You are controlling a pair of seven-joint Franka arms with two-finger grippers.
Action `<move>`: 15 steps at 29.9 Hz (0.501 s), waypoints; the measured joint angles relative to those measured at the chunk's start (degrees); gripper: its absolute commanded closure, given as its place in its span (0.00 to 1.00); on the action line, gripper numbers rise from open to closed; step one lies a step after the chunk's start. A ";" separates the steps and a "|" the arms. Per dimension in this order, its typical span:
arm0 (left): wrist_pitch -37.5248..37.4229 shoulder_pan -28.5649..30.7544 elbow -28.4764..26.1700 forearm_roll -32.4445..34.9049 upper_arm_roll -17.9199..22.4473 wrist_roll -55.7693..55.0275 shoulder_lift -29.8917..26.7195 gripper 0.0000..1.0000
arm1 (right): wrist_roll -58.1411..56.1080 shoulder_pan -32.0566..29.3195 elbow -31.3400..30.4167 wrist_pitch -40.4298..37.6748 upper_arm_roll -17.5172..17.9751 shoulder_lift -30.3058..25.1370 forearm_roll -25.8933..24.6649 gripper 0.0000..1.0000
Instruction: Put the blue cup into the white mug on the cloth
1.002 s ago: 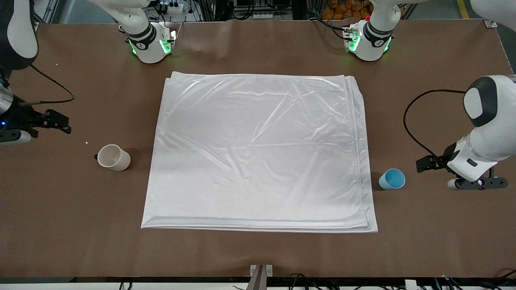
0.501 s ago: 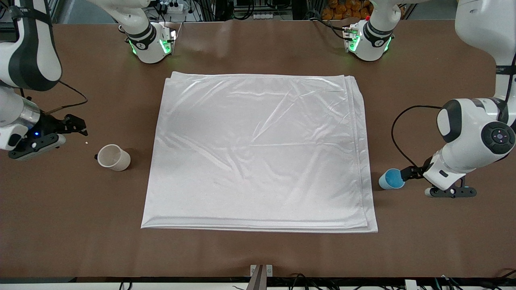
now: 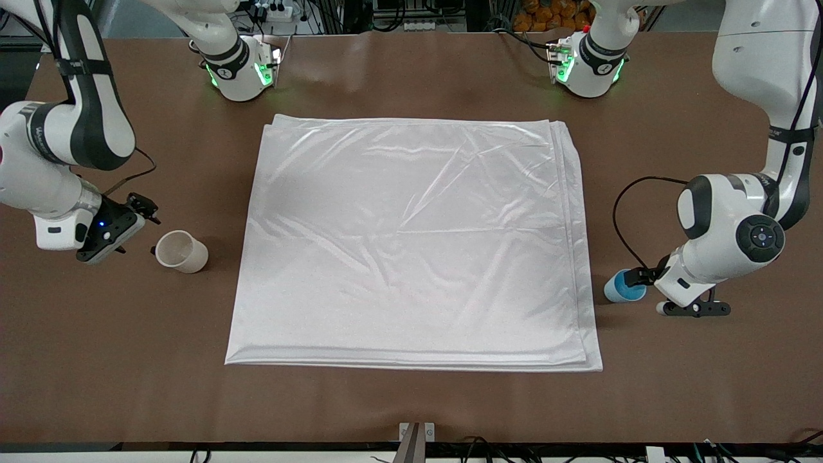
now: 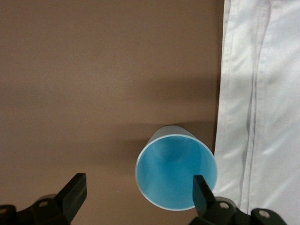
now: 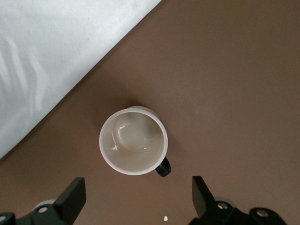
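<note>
The blue cup (image 3: 622, 287) stands upright on the bare table beside the cloth's (image 3: 411, 244) edge, toward the left arm's end. My left gripper (image 3: 644, 278) is open and above it. In the left wrist view (image 4: 139, 194) one finger overlaps the cup's rim (image 4: 176, 173) and the other stands well off it. The white mug (image 3: 181, 252) stands upright on the bare table beside the cloth, toward the right arm's end. My right gripper (image 3: 145, 211) is open over the table next to it. In the right wrist view (image 5: 138, 197) the mug (image 5: 133, 140) lies just ahead of the fingers.
The cloth's folded edge shows in the left wrist view (image 4: 262, 93) and a straight side edge in the right wrist view (image 5: 56, 56). A white crumb (image 5: 165, 218) lies by the mug. A black cable (image 3: 620, 212) loops at the left wrist. A metal bracket (image 3: 416, 431) sits at the table's near edge.
Both arms have swung in and down. My left gripper has moved up to the blue cup. My right gripper has moved toward the white mug. The cups and cloth have not moved.
</note>
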 measured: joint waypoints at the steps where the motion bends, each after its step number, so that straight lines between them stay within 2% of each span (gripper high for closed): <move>1: 0.00 0.03 0.00 0.00 0.00 0.00 0.10 0.00 | -1.56 -0.24 0.00 0.70 0.00 0.58 0.00 0.00; 10: 0.21 0.15 -0.04 0.00 0.00 0.00 1.56 0.00 | -15.65 -2.51 2.12 4.33 -0.07 6.27 -0.01 0.00; 12: 0.44 0.15 -0.04 0.00 0.00 0.00 2.01 0.05 | -17.93 -2.71 3.10 4.37 -0.09 7.40 -0.01 0.00; 15: 0.85 0.15 -0.04 0.00 0.00 0.00 2.72 0.22 | -21.46 -2.76 4.52 4.66 -0.10 9.05 -0.03 0.00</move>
